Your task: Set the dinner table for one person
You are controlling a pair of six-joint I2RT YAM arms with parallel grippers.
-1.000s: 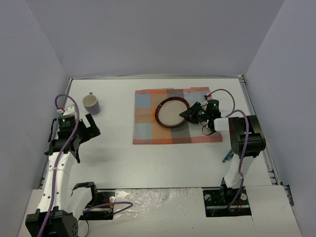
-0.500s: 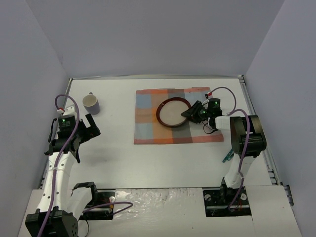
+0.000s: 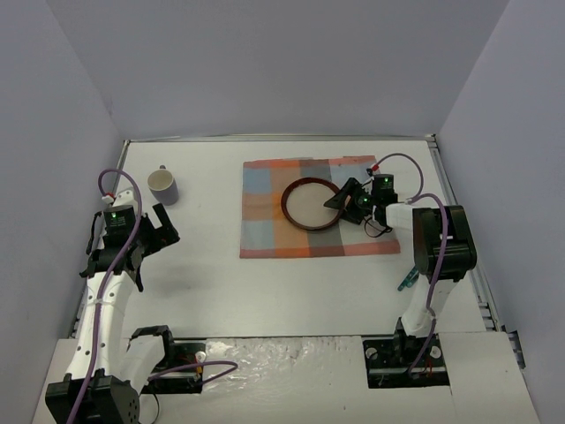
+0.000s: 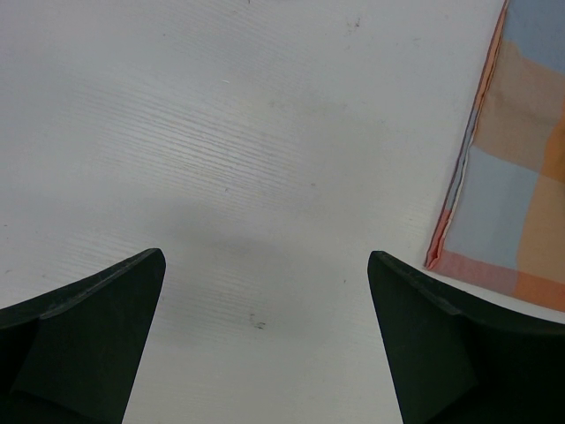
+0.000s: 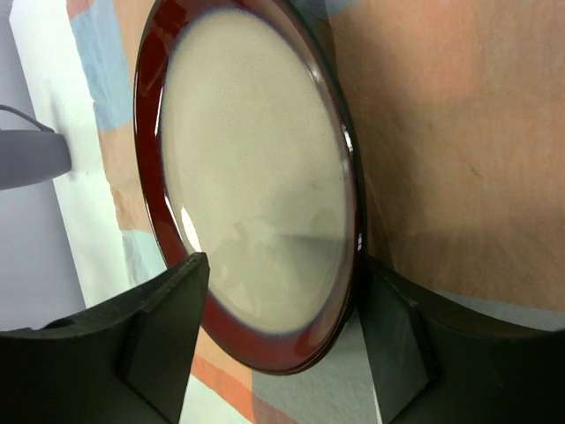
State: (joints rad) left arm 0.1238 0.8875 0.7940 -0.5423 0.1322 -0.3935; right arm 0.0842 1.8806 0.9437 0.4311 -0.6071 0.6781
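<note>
Right gripper [image 5: 282, 265] has opened — plate [image 5: 256, 159] on mat [image 5: 441, 132].

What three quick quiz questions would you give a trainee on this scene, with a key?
1. True or false: the plate lies on the mat.
2. Where is the mug? A: on the mat. B: on the bare table, left of the mat. C: on the plate.
3. Which gripper has its jaws on either side of the plate's rim?

Key:
1. True.
2. B.
3. The right gripper, with its jaws apart.
</note>
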